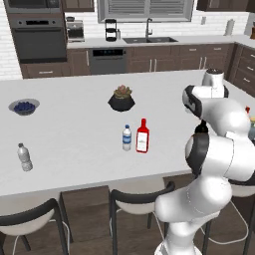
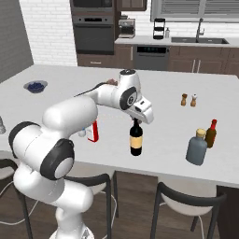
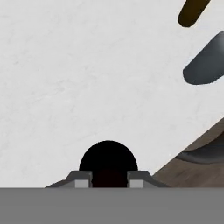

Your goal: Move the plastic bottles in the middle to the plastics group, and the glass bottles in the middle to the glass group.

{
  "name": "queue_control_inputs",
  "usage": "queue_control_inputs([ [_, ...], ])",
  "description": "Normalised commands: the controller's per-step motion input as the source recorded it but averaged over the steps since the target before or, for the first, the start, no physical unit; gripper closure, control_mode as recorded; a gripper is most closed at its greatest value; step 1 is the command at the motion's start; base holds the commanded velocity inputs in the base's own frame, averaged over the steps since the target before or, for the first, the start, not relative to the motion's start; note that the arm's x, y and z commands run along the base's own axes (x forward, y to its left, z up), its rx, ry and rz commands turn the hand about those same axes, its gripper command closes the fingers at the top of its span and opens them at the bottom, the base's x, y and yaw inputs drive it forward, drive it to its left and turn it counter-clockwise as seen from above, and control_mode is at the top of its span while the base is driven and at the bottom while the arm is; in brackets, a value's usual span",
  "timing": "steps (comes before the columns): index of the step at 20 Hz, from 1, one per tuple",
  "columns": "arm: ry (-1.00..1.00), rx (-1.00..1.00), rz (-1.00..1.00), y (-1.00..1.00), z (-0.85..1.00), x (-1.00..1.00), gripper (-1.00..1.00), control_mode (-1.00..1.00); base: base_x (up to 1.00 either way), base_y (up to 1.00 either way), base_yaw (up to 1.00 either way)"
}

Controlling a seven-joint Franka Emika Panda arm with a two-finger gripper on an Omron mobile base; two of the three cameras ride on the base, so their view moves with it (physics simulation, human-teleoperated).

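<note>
**Carrying the wine bottle toward the glass group: tip and collision risks**

Left base view: the water bottle (image 1: 127,138) with the blue label and the flat red bottle (image 1: 142,136) stand side by side mid-counter. The grey-labelled water bottle (image 1: 24,157) stands well apart, far left. The arm hides its own load here.

Right base view: the gripper (image 2: 136,120) is clamped on the neck of the wine bottle (image 2: 136,138), upright, its base at or just above the counter (image 2: 163,135); I cannot tell which. The grey jug (image 2: 196,147) and amber bottle (image 2: 211,133) wait to the right. Risk: a narrow neck grip lets the bottle swing, then slip or knock the jug on arrival.

Hand view: both fingers (image 3: 82,183) pinch the dark bottle top. The jug and amber bottle lie upper right, near the counter edge, so setting down too far out could topple the bottle off.
</note>
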Motion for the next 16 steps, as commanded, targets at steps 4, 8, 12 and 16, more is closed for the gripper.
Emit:
queue_control_inputs([
  [4,-0.04,0.0,-0.16,-0.94,0.0,0.02,1.0,-1.0,0.0,0.0,0.0],
  [8,-0.05,0.0,-0.17,-0.75,0.01,0.15,1.0,-1.0,0.0,0.0,0.0],
  [12,-0.08,0.01,-0.18,-0.56,0.03,0.16,1.0,-1.0,0.0,0.0,0.0],
  [16,-0.08,0.0,-0.19,-0.46,0.0,0.12,1.0,-1.0,0.0,0.0,0.0],
])
